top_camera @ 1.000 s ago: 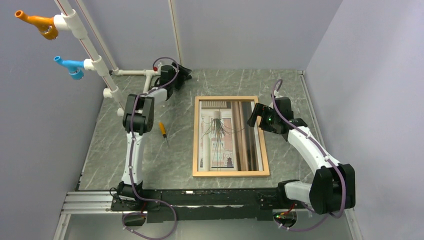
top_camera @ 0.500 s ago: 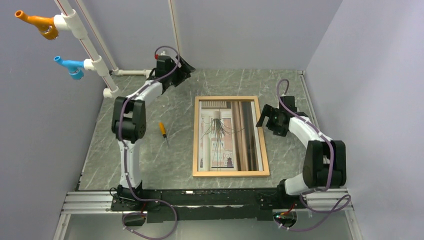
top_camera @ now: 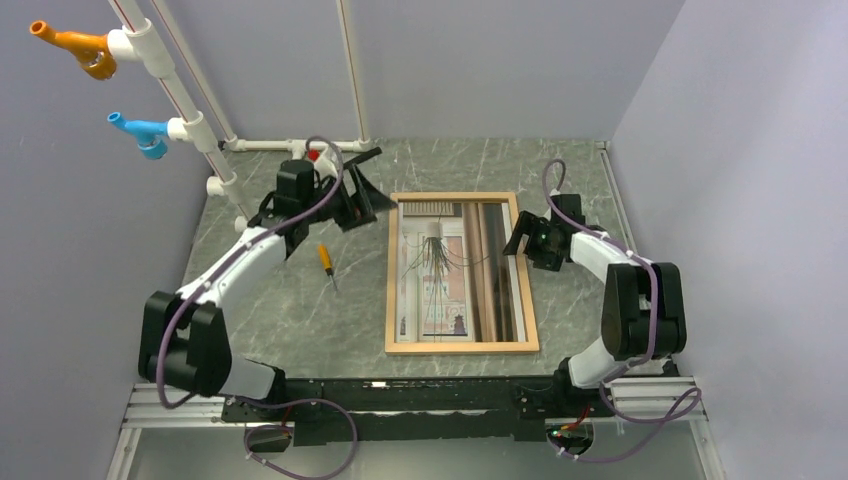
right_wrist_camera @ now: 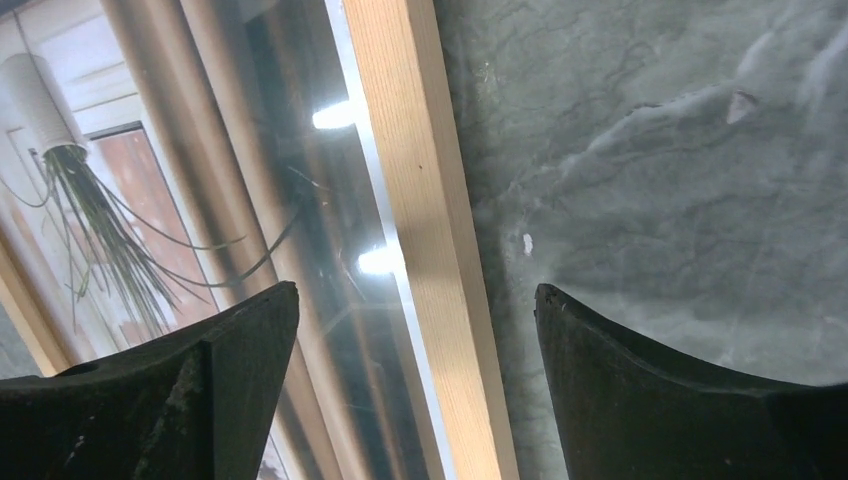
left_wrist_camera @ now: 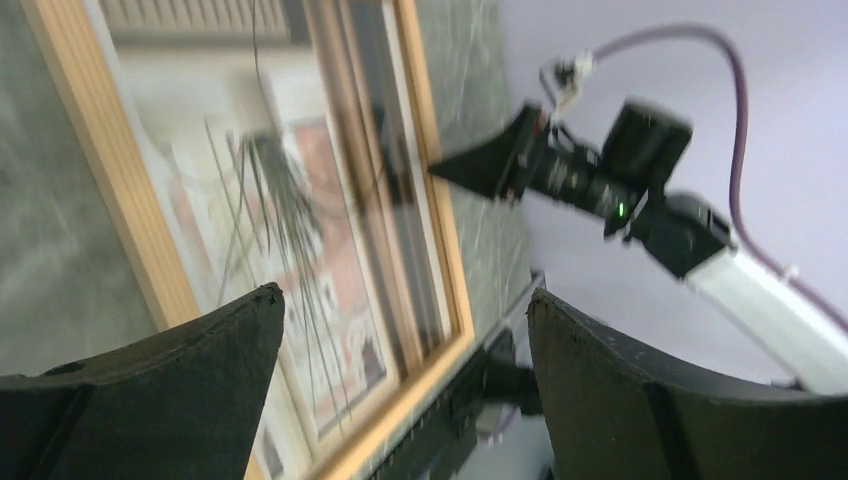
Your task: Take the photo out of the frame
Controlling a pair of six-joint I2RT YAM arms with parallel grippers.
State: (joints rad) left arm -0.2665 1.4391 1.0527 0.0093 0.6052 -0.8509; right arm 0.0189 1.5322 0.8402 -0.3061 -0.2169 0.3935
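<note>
Frame: a large thin-bordered rectangle of light natural wood (top_camera: 390, 270), lying flat on the bench, long sides running near to far, about midway between the two arms.
Photo: a tall print (top_camera: 450, 280) sitting inside the frame, face up, with the wood border showing on all four sides.
Photo, left part: pale beige and cream tones, a white hanging pot with dark wispy leaves trailing down, and a reddish-brown panel behind them.
Photo, right part: vertical brown stripes running the full height beside the right rail.
Photo, surface: glossy; the right wrist view shows two bright light spots reflected near the inner edge of the wood.
Bench: grey-green marbled top (top_camera: 270, 300).
Left gripper: released (top_camera: 372, 185), fingers spread wide with nothing between them, just off the frame's far left corner and raised above the bench.
Right gripper: released (top_camera: 516, 240), fingers wide apart on either side of the frame's right rail; whether they touch the wood cannot be told.
Screwdriver: orange handle (top_camera: 325, 258), lying on the bench left of the frame, apart from it.
White pipe structure: stands at the far left (top_camera: 190, 110).
</note>
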